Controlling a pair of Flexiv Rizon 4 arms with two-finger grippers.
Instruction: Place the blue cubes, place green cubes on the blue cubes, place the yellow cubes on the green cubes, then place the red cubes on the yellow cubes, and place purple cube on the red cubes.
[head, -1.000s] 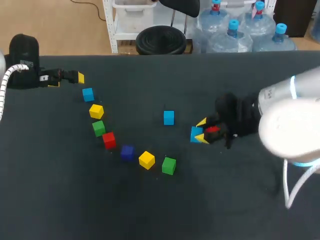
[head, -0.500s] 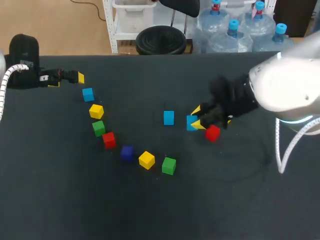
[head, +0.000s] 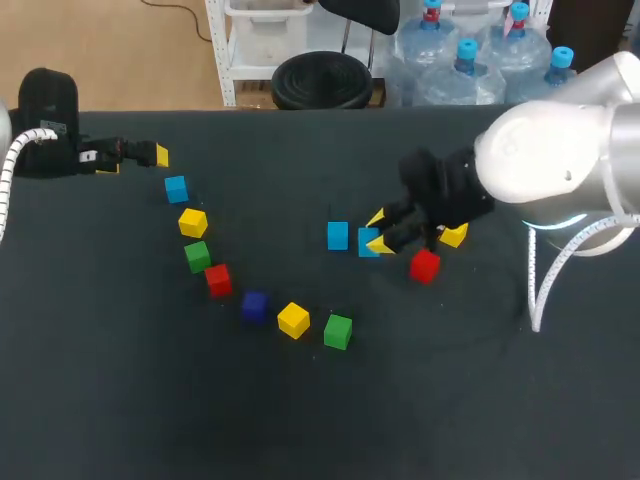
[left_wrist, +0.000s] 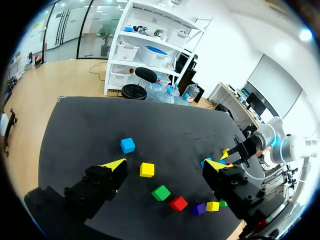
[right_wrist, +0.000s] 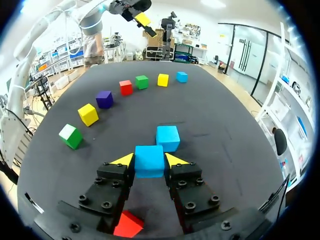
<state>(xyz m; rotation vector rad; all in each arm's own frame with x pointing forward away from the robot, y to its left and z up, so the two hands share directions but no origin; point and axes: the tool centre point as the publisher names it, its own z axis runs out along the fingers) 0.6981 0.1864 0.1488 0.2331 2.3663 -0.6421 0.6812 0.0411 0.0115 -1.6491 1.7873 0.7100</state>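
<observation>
Over the last second our right hand (head: 377, 232) has travelled from the right side of the tabletop (head: 480, 400) towards its middle, taking the held blue cube (right_wrist: 149, 161) with it. Its two yellow-tipped fingers pinch that cube from either side, as the right wrist view shows plainly. The cube now sits just beside the second blue cube (head: 338, 235), which has not moved. From these views we cannot say for certain whether the two already touch, or whether the held one rides clear of the tabletop or slides on it.

The move has left a red cube (head: 424, 265) behind, lying just beside the right hand, and a yellow cube (head: 453, 236) now shows near the arm where it was hidden before.

Our left hand (left_wrist: 165, 165) has kept its place at the far left of the tabletop, fingers spread and empty. The curved row of cubes between the two arms lies as it did.

For the task, we judge that the blue base layer is nearly set: two blue cubes are side by side in the middle, and a third blue cube (head: 176, 188) waits at the head of the row.
</observation>
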